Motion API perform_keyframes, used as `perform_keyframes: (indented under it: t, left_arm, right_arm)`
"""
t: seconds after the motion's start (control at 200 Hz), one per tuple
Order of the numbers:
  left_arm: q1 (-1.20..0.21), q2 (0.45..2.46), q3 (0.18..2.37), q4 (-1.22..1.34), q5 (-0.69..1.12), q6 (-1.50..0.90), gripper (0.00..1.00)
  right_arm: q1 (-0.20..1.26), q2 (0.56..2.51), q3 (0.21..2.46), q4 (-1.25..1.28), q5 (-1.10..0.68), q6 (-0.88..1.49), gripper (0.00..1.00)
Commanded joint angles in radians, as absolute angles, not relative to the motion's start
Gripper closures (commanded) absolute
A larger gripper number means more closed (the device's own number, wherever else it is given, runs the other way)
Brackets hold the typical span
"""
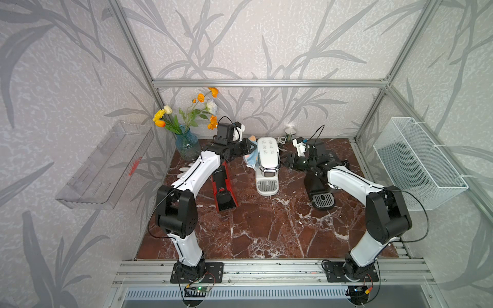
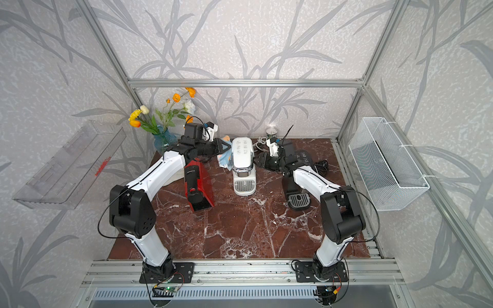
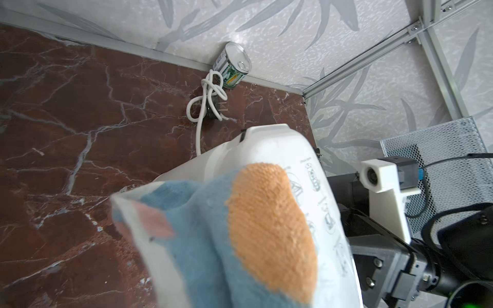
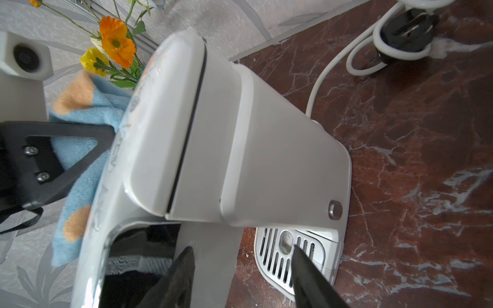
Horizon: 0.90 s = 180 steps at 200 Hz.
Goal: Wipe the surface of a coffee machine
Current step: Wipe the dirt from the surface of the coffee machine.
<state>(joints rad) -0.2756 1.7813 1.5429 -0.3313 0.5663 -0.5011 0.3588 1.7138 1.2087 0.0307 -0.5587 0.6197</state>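
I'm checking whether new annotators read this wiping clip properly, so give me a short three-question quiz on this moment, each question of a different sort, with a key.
1. True or false: the right claw holds the cloth.
2. Which machine does the cloth touch? A the red coffee machine; B the white coffee machine; C the black coffee machine.
3. Fill in: the right claw's jaws stand ____.
Key: 1 false, the left claw holds it; 2 B; 3 open.
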Motion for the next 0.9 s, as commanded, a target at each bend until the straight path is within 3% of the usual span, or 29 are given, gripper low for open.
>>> perform_keyframes:
  t: [0.0,0.575,0.895]
  left_arm:
    - [-0.301,1.828,1.500,-0.403,0.581,-0.484,1.00]
    - [-0.311,1.905,1.417,-0.432,0.603,-0.480,1.00]
    - [-0.309,1.690,1.631,-0.716,0.445,-0.373,1.00]
  right_arm:
    - [0.368,1.671,1.207,0.064,-0.577,0.621,0.42]
    - [0.368,1.673,1.189,0.095,-0.586,0.632,0.42]
    - [0.368,1.675,1.188,0.095,-0.585,0.626,0.42]
